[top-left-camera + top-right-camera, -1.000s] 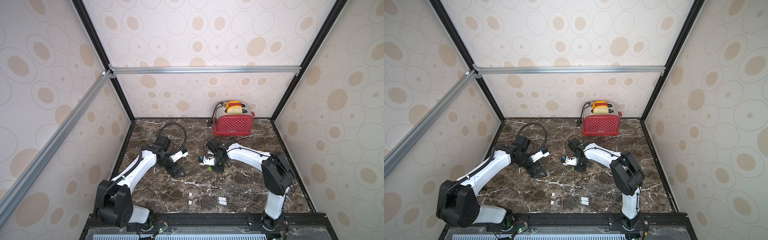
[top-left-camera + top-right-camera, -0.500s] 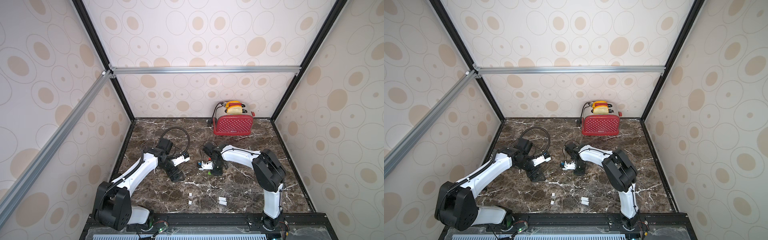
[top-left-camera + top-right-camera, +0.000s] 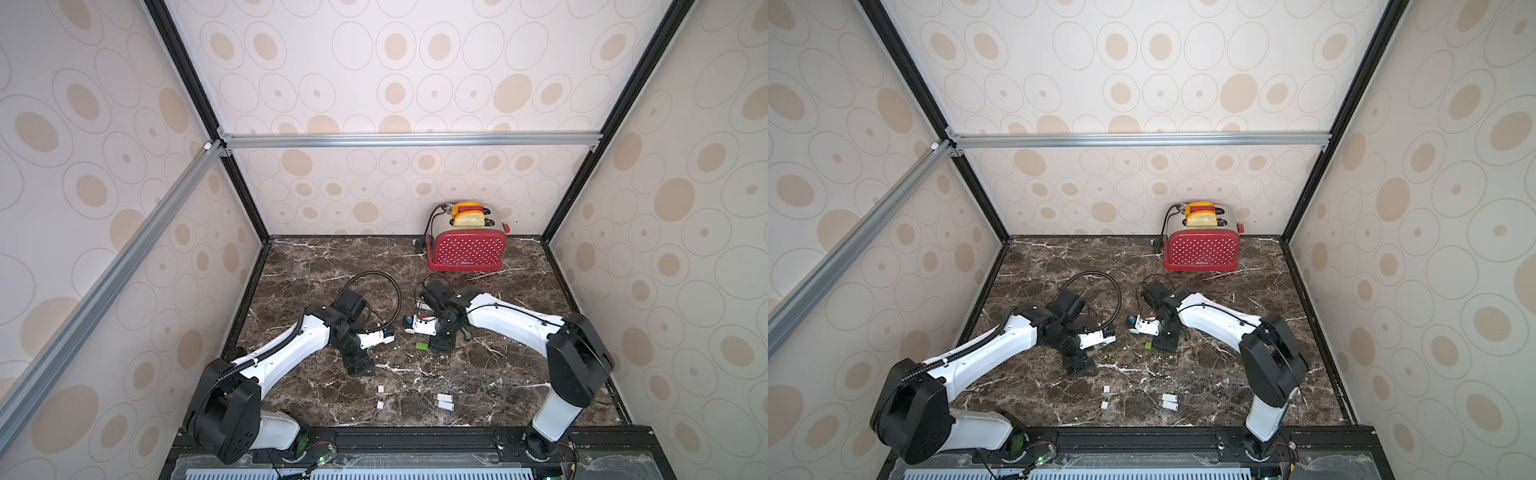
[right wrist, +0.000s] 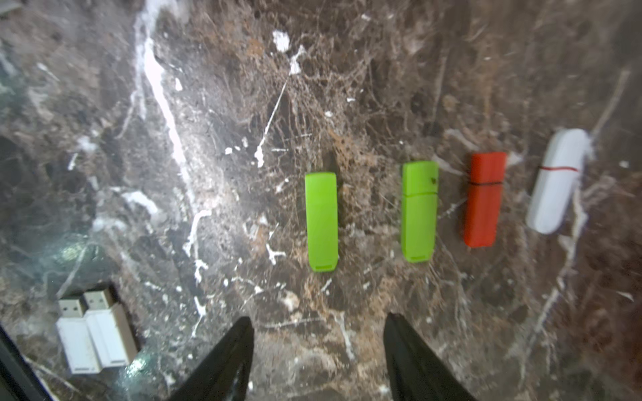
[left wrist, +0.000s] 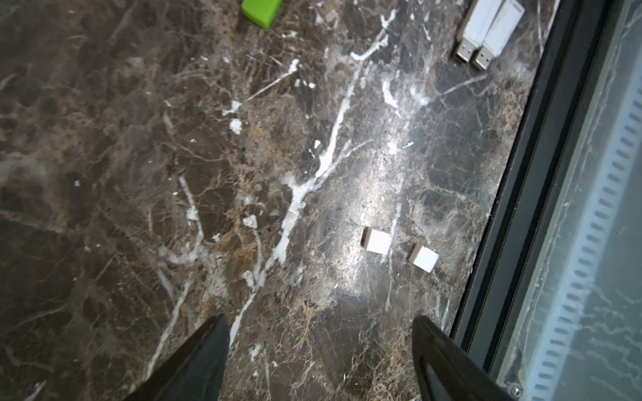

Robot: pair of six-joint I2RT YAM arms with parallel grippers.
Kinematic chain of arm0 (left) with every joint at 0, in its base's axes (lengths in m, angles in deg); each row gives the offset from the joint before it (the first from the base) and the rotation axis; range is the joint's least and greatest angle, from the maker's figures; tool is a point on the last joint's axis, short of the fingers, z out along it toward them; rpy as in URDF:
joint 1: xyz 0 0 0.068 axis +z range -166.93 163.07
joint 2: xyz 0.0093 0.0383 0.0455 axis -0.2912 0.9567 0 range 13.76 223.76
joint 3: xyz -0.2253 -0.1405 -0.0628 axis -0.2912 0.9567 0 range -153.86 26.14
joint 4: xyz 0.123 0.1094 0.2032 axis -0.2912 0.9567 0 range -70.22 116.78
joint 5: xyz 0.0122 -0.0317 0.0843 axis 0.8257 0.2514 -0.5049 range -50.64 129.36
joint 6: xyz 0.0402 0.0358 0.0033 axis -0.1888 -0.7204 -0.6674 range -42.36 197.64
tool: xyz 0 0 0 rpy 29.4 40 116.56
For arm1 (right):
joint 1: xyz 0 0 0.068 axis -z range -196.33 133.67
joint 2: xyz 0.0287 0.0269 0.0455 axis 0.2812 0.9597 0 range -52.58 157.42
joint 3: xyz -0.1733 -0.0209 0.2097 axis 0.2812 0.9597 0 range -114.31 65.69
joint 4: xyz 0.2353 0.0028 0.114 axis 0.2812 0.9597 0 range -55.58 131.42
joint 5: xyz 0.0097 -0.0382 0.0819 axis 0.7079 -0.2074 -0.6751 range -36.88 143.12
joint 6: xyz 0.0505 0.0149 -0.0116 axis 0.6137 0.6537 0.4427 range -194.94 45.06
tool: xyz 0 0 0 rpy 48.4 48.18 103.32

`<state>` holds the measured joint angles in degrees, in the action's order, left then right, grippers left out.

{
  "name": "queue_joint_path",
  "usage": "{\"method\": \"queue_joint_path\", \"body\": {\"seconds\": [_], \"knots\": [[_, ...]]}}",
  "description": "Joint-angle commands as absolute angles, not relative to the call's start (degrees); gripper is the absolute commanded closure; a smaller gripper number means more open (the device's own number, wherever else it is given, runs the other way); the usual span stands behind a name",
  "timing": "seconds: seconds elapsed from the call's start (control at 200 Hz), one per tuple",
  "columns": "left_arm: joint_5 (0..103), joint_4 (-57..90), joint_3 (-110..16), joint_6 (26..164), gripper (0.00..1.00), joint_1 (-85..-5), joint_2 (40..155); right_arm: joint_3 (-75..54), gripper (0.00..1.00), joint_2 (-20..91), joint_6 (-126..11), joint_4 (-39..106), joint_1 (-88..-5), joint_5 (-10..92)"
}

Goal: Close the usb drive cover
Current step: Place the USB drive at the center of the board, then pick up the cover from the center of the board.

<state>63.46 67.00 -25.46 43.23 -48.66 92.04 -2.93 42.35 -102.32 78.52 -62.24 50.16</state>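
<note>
Right end effector (image 4: 318, 317) jaws apart, toaster (image 3: 467, 251) holding toast (image 3: 468, 219)

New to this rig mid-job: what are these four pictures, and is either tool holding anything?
Two white arms work on a marble table, each ending in a two-fingered tool. The two wide pictures come from one overhead camera pair; the other two look out from each wrist. The left tool sees two loose white caps; the right tool sees two uncapped white drives and a row of closed drives, green, red and white. A red toaster stands at the back. Both tools are open, holding nothing.
</note>
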Motion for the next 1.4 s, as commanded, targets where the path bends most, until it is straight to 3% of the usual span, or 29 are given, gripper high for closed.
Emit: {"method": "queue_joint_path", "body": {"seconds": [0.0, 0.28, 0.426, 0.626, 0.741, 1.392], "knots": [[60.66, 65.78, -24.25, 40.91, 0.18, -51.60, 91.35, 1.86, 0.34, 35.49, -100.11, 74.65, -60.62, 49.69], [54.90, 62.22, -23.17, 41.50, 0.28, -60.06, 94.62, 13.62, 0.22, 19.06, -97.53, 64.63, -58.72, 54.27], [53.01, 60.67, -23.47, 43.53, 0.41, -61.55, 95.91, 19.16, 0.12, 12.55, -97.30, 59.87, -58.71, 57.80], [48.58, 60.82, -23.35, 40.39, 0.35, -65.74, 97.73, 24.63, 0.00, 6.65, -97.97, 54.93, -58.70, 61.90], [46.94, 60.47, -23.17, 38.91, 0.31, -66.98, 99.85, 26.24, 0.00, 5.63, -98.49, 52.87, -58.73, 63.61], [46.36, 58.44, -22.79, 41.67, 0.33, -68.98, 105.43, 29.66, 0.00, 3.89, -98.17, 47.84, -58.63, 64.83]]}}
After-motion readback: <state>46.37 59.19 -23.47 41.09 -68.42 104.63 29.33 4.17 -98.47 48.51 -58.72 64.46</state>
